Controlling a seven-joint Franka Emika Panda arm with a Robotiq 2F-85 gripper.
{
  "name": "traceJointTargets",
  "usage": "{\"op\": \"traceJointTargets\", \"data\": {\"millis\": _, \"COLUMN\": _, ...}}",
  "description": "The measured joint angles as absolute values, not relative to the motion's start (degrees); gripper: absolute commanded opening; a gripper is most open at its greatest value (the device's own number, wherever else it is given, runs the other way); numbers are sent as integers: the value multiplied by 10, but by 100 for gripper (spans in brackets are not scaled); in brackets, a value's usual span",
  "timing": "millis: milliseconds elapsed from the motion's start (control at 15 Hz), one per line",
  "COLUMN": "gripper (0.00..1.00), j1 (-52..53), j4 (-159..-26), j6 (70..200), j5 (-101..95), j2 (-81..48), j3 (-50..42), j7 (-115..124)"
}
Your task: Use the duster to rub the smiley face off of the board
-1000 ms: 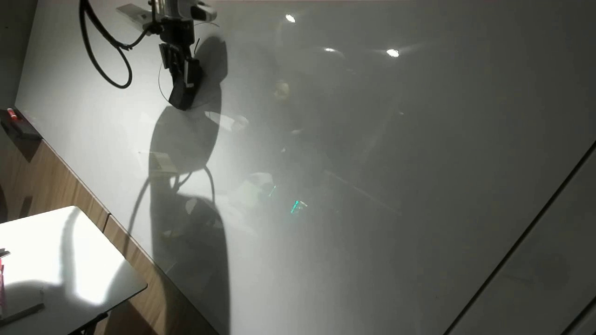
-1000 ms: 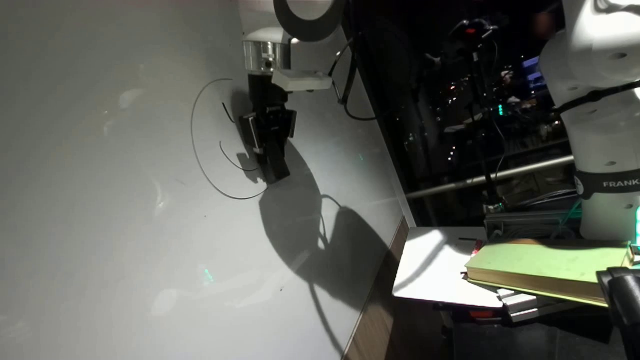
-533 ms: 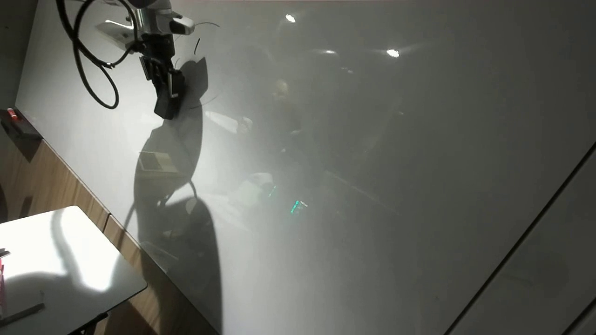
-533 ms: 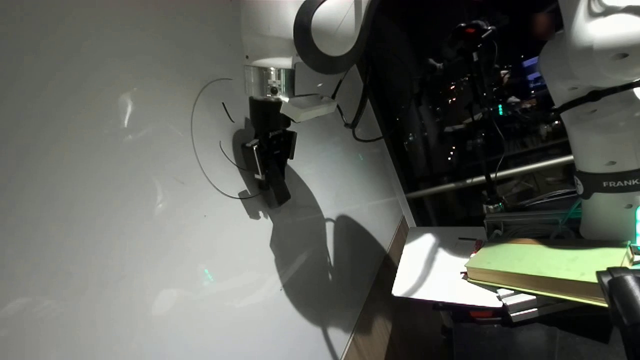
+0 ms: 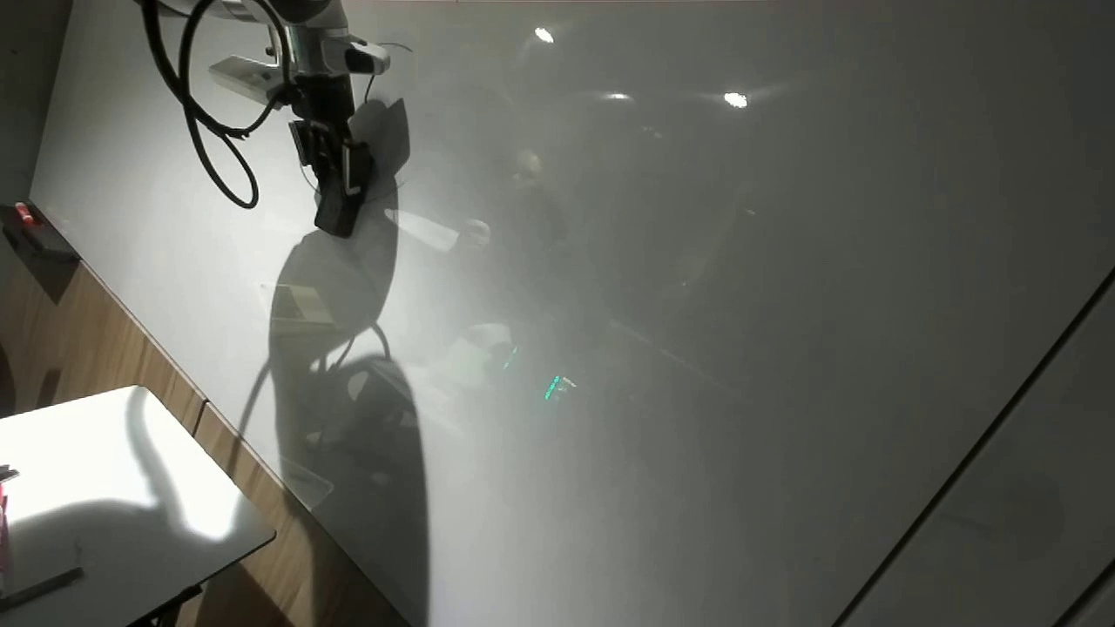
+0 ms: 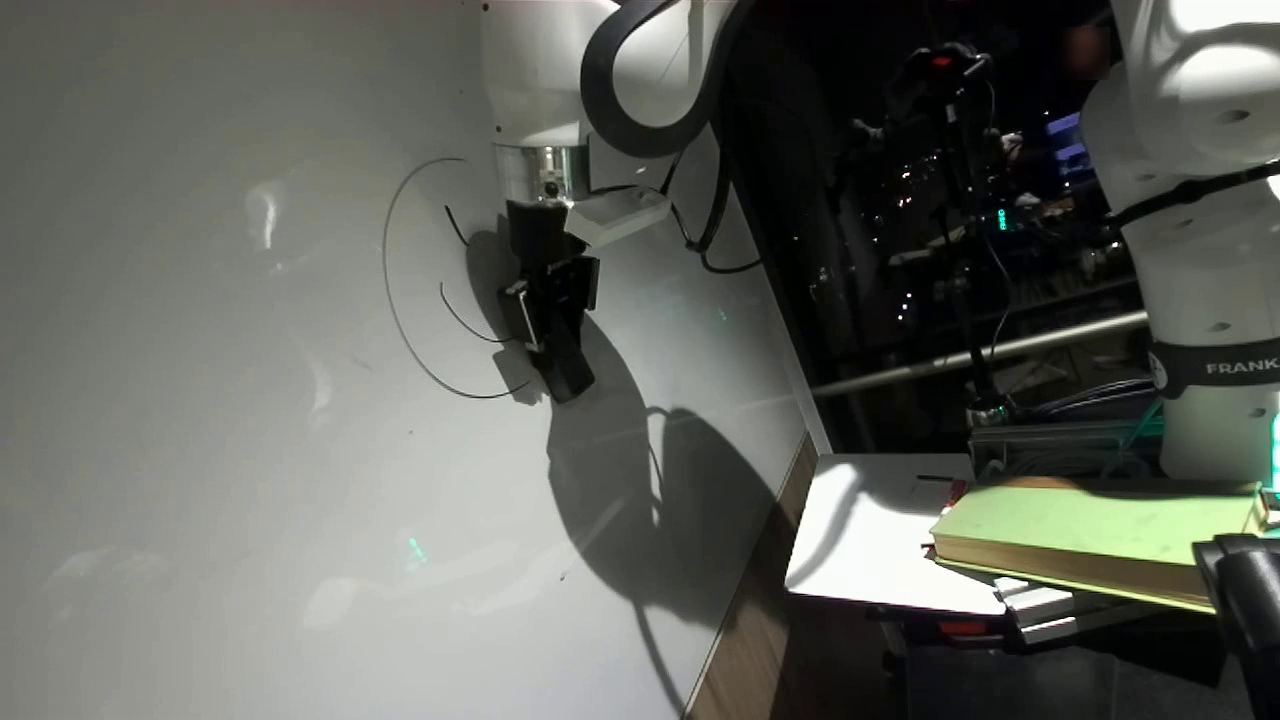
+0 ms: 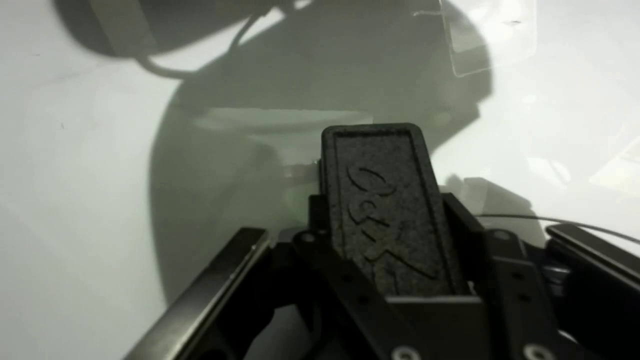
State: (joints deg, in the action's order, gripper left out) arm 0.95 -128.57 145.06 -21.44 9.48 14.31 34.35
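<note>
Duster [image 7: 377, 200] and claw [image 7: 389, 215] meet in a firm hold: the dark fingers [image 7: 465, 222] press on the block's two long sides, spread only as far as that block is wide. In the wrist view the duster's far end juts out past the fingertips, while its near end lies back between the fingers; its long axis runs nearly in line with the claw, leaning a little to the left. Curving marks run along the grey face turned to the camera. In both exterior views the claw points downward over the board [image 6: 250, 450], with the duster as its lowest part. The smiley face [image 6: 442, 290], in an exterior view, shows in thin dark lines to the picture's left of the claw: a big outer curve, a short stroke and a mouth line that runs toward the claw. The lower end of the outer curve stops just beside the duster. Whether the duster touches the board, I cannot tell. A broad grey shadow [image 6: 600, 450] spreads across the board below the claw, reaching the board's lower edge.
</note>
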Motion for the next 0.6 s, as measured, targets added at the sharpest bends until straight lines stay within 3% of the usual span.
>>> {"op": "traceJointTargets", "data": {"millis": 600, "gripper": 31, "j1": -8, "j4": -1263, "j6": 1372, "j5": -215, "j2": 135, "j3": 99, "j7": 322}}
